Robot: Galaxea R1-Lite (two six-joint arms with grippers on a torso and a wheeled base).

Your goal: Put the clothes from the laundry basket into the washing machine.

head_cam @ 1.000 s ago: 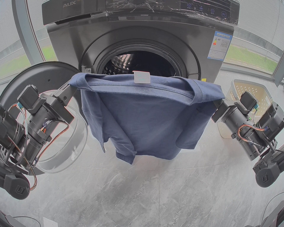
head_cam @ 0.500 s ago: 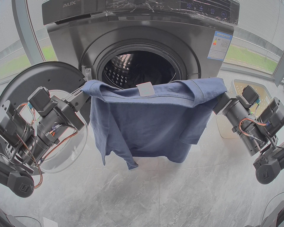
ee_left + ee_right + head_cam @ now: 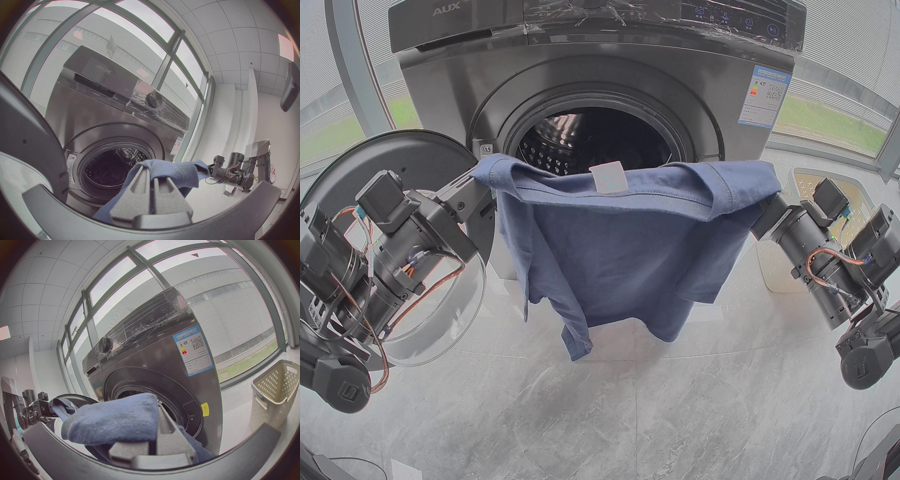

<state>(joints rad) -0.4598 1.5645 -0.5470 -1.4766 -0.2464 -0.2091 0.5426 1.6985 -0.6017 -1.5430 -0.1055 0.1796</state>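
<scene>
- Head view, left gripper (image 3: 478,186): clamped on one shoulder of a dark blue T-shirt (image 3: 625,250) and raised just in front of the open door (image 3: 381,162).
- Left wrist view, same gripper (image 3: 152,170): fingers (image 3: 137,190) pressed together, with blue cloth bunched over their tips.
- Right gripper (image 3: 765,205): closed on the opposite shoulder of the T-shirt, at about the same height as the left.
- Right wrist view, same gripper (image 3: 157,410): cloth draped over it, covering most of the fingers.
- T-shirt: stretched between both grippers and hanging in the air in front of the drum opening (image 3: 594,140). The top edge crosses the lower part of the opening, and the hem is clear of the floor (image 3: 637,406).
- Label (image 3: 609,177): white, at the collar, mid-span.
- Washing machine (image 3: 600,69): dark grey front-loader, standing on the floor behind the T-shirt.
- Door: round, swung wide to the machine's left side.
- Laundry basket (image 3: 822,173): beige, perforated, on the floor by the machine's right front corner, behind the right arm.
- Floor: grey marbled tiles.
</scene>
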